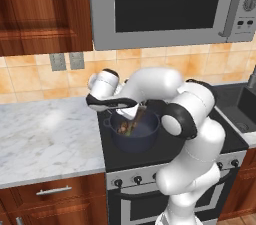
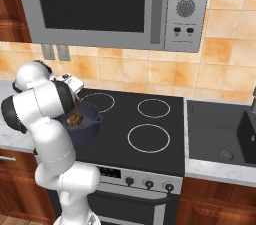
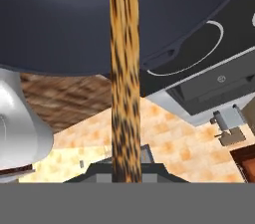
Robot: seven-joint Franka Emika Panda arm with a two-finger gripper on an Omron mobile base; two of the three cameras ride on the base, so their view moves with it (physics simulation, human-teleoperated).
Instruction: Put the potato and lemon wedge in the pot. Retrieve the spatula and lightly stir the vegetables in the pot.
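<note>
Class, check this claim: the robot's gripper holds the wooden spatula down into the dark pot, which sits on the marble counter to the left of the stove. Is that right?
Not quite. The pot sits on the black stove top, at its front left, not on the marble counter; the left base view shows this. The rest stands: the gripper holds the spatula down into the pot.
</note>
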